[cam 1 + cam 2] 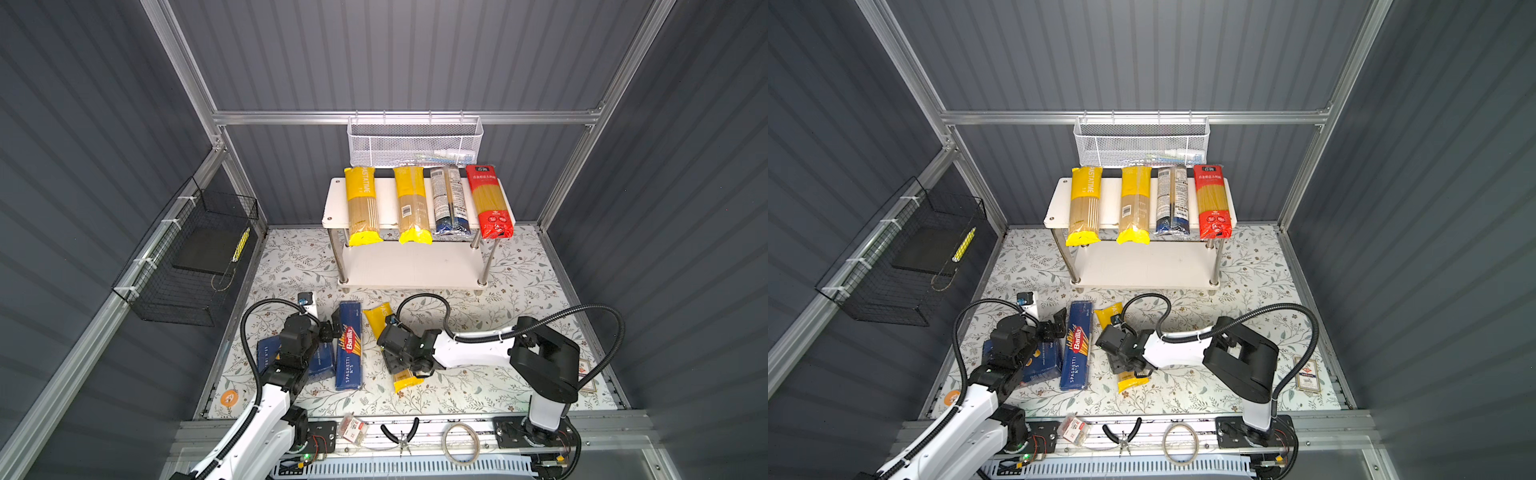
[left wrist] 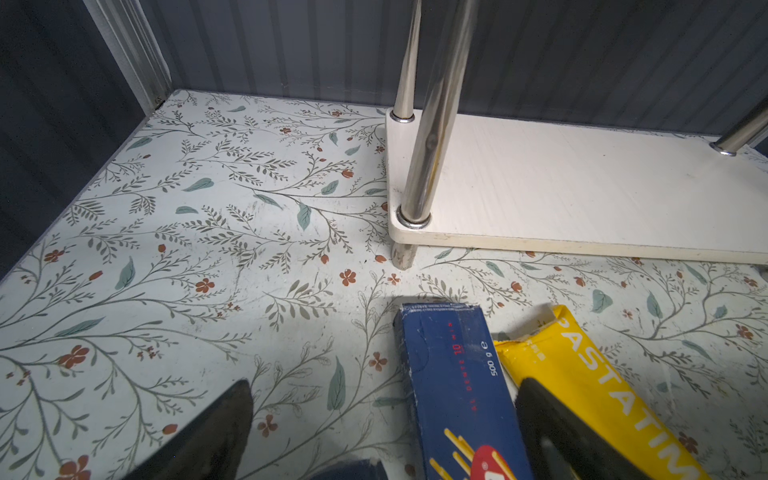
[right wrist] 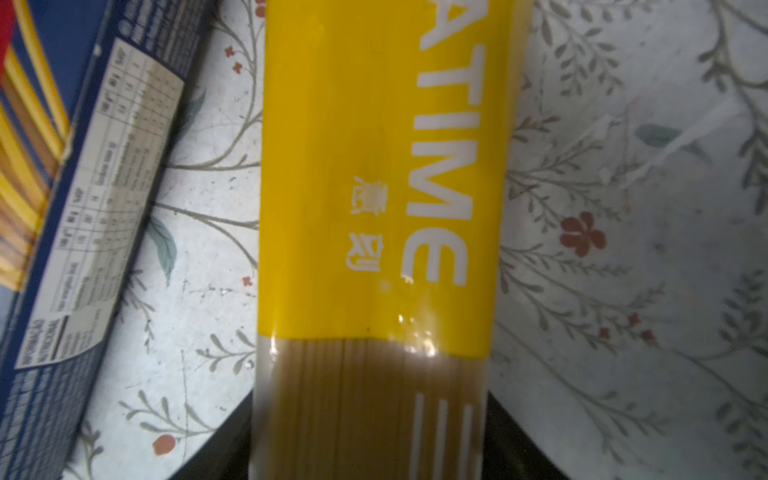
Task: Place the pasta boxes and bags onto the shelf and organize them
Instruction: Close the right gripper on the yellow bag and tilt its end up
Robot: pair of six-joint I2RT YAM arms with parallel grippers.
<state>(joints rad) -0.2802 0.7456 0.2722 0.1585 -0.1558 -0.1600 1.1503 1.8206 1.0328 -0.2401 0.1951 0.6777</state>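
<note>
Yellow pasta bag (image 3: pixel 374 187) (flat) between right end effector (image 3: pixel 370 432) jaws

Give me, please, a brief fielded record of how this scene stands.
Shelf top tier: four pasta bags
Table: Barilla box, second blue box, yellow bag
Left end effector: open, by the Barilla box
Right end effector: straddles the yellow bag; grip unclear
</note>
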